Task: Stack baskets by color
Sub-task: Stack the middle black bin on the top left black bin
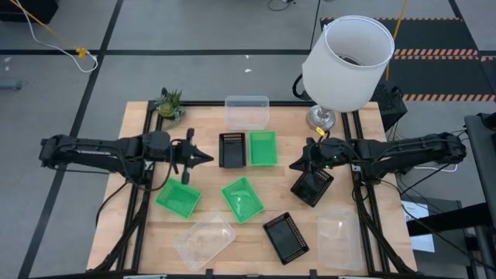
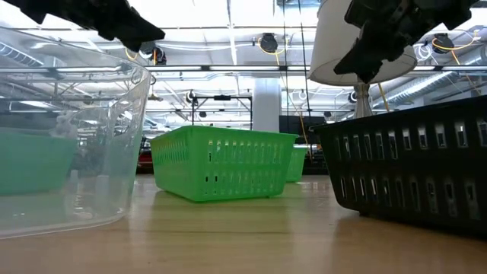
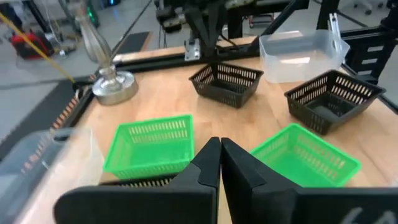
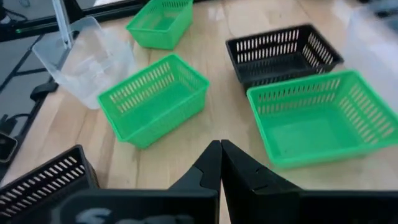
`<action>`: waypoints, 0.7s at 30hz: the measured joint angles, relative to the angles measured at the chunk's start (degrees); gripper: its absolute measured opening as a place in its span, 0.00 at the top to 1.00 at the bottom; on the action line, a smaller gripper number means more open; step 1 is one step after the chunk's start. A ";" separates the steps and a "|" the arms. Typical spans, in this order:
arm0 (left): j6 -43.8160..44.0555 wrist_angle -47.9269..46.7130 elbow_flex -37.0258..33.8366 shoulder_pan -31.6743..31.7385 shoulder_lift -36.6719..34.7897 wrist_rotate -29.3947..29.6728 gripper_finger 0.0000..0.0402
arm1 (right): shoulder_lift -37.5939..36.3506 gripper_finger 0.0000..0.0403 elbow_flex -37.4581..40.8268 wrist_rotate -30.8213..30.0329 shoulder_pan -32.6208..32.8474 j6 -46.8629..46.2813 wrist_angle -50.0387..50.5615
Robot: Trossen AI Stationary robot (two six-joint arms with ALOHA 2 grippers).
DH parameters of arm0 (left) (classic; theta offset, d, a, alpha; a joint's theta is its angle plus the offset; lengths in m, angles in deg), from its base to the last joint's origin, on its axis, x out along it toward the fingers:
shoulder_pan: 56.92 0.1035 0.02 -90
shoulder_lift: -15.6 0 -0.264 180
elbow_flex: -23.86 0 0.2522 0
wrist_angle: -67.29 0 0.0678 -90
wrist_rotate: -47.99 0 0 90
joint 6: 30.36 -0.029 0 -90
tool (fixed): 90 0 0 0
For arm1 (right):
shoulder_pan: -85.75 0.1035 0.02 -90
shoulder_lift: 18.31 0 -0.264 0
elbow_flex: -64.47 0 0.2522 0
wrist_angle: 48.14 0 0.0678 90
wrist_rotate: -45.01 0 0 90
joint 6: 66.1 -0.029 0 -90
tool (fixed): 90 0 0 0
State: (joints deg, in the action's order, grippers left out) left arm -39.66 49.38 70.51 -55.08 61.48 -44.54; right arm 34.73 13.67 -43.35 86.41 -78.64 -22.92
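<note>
Wooden table (image 1: 136, 225) carries nine baskets (image 1: 241, 198) (green, black, clear), a lamp (image 1: 345, 66), a plant figure (image 1: 170, 103)

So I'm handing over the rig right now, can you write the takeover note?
Left gripper: shut, empty, above the table's left-centre.
Right gripper: shut, empty, above the right-centre.
Green baskets: one at centre back, one at left front, one in the middle.
Black baskets: one beside the back green one, one under the right arm, one at front.
Clear baskets: back, front left, front right.
Done: nothing stacked.
Left: all three colour stacks.
</note>
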 joint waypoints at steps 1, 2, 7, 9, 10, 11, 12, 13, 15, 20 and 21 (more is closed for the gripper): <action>-0.80 0.46 0.00 0.00 0.28 0.00 0.98 | 0.43 1.00 0.00 -0.01 0.58 -1.48 0.54; -1.42 1.28 0.00 0.00 0.65 0.02 0.98 | 0.82 1.00 0.00 -0.03 1.43 -2.70 1.15; -2.44 1.42 0.00 0.00 0.99 0.02 0.98 | 2.31 0.93 -0.01 0.08 6.88 -8.93 4.20; -2.34 0.68 0.00 0.00 1.01 0.02 0.96 | 2.31 0.90 -0.02 0.22 9.66 -12.87 8.40; -2.18 0.61 0.00 0.00 1.01 0.02 0.95 | 2.11 0.88 -0.03 0.50 11.02 -14.71 10.94; -2.18 0.61 0.00 0.00 1.00 0.02 0.95 | 1.87 0.86 -0.14 0.91 12.38 -16.42 13.41; -2.44 0.61 0.00 0.00 0.99 0.02 0.94 | 1.65 0.85 -0.55 1.40 13.55 -18.06 15.92; -2.79 0.62 0.00 0.00 0.99 0.02 0.94 | 1.46 0.83 -1.00 1.46 14.73 -19.70 17.72; -3.37 0.63 0.00 0.00 1.01 0.03 0.94 | 1.05 0.80 -1.78 1.48 17.01 -22.13 20.74; -2.62 0.05 0.00 0.00 0.99 0.03 0.94 | 0.67 0.75 -2.36 1.45 22.24 -14.13 27.83; -2.60 -0.25 0.00 0.00 0.99 0.03 0.94 | 0.67 0.74 -2.36 1.47 23.01 -12.09 29.07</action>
State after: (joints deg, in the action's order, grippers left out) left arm -42.26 49.13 70.51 -55.07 62.47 -44.51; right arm 35.40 11.31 -41.88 109.42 -90.73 6.15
